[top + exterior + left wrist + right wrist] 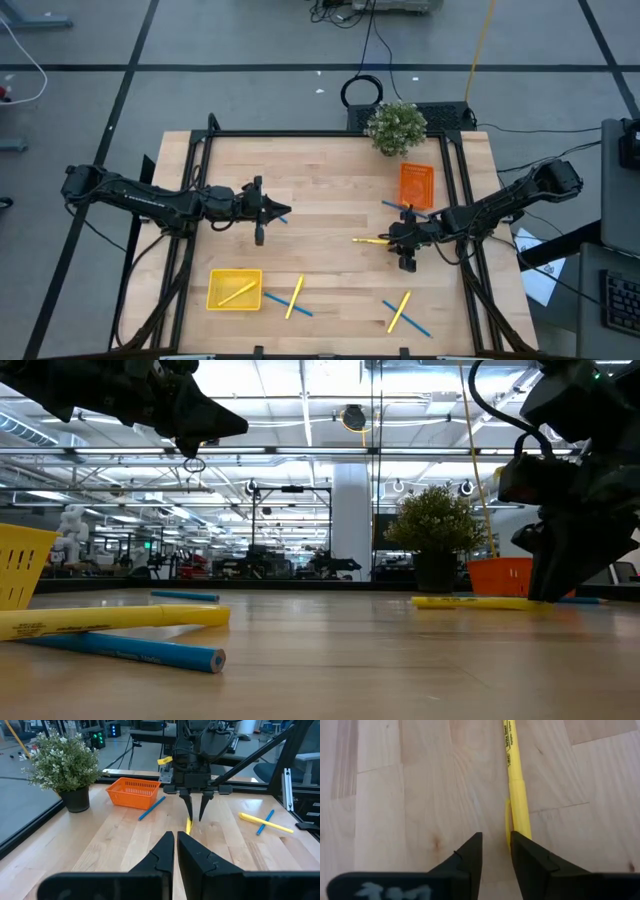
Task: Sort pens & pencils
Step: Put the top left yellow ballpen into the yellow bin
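One yellow pen (516, 790) runs partly hidden behind right hand (496, 851), fingers slightly apart; left hand (176, 851) closed, empty.

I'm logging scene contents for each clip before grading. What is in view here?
table: one, light wood, under everything
yellow tray: one, yellow, left corner of the table edge opposite the plant
orange tray: one, orange, right side near the plant
plant: one, green in a dark pot, at the table edge
yellow sticks: four, yellow; one in the yellow tray, one by the right gripper, two each crossing a blue stick
blue sticks: four, blue; one by the left gripper, one beside the orange tray, two crossed
left gripper: one, dark, shut, mid-left
right gripper: one, dark, slightly open, empty
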Controlling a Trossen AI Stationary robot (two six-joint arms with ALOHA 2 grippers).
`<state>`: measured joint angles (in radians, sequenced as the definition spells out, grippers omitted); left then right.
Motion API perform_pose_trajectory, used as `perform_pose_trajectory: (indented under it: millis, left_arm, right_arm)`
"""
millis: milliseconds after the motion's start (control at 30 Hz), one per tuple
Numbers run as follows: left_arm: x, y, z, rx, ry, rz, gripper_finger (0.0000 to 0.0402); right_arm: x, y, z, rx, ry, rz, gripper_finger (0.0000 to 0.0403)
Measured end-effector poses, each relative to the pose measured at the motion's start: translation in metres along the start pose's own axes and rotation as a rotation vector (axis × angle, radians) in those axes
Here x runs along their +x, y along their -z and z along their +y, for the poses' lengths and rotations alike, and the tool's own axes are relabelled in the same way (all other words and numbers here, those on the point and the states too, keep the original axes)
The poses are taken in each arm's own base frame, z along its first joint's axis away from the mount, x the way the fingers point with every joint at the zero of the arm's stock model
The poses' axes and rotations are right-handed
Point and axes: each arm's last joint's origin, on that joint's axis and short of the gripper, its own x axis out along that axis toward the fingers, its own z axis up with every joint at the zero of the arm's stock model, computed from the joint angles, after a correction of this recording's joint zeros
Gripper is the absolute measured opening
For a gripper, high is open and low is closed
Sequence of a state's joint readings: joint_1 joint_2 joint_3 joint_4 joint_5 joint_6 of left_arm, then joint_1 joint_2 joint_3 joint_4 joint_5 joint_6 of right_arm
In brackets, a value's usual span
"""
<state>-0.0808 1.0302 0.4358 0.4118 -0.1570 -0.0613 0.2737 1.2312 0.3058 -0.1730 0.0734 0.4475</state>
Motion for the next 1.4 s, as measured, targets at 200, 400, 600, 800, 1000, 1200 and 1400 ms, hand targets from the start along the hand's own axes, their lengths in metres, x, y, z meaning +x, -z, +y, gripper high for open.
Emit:
perform_pose_trajectory:
  millis: [200, 400, 600, 800, 1000, 1200, 1400]
  left_arm:
    - [0.000, 0.000, 0.000, 0.000, 0.000, 0.001, 0.0028]
    - [0.000, 0.000, 0.000, -0.004, 0.000, 0.004, 0.0028]
    - [0.000, 0.001, 0.000, -0.004, 0.000, 0.006, 0.0028]
    - [0.000, 0.001, 0.000, -0.005, 0.000, 0.006, 0.0028]
    - [0.000, 0.000, 0.000, -0.002, 0.000, 0.005, 0.0028]
    - [0.000, 0.000, 0.000, -0.001, 0.000, 0.000, 0.0028]
    - [0.000, 0.000, 0.000, -0.001, 0.000, 0.001, 0.0028]
  right_arm:
    - [0.001, 0.000, 0.000, 0.019, 0.006, 0.005, 0.0084]
    - [0.003, 0.000, 0.000, 0.028, 0.016, 0.013, 0.0082]
    - [0.003, 0.000, -0.001, 0.016, 0.036, 0.009, 0.0061]
    - [0.003, 0.000, -0.001, -0.004, 0.049, 0.008, 0.0006]
    - [0.003, -0.001, -0.003, 0.032, 0.099, -0.032, 0.0001]
    - [-0.005, -0.009, 0.000, 0.050, 0.047, -0.146, 0.0000]
    - [-0.019, -0.014, 0.001, 0.036, 0.011, -0.258, 0.0000]
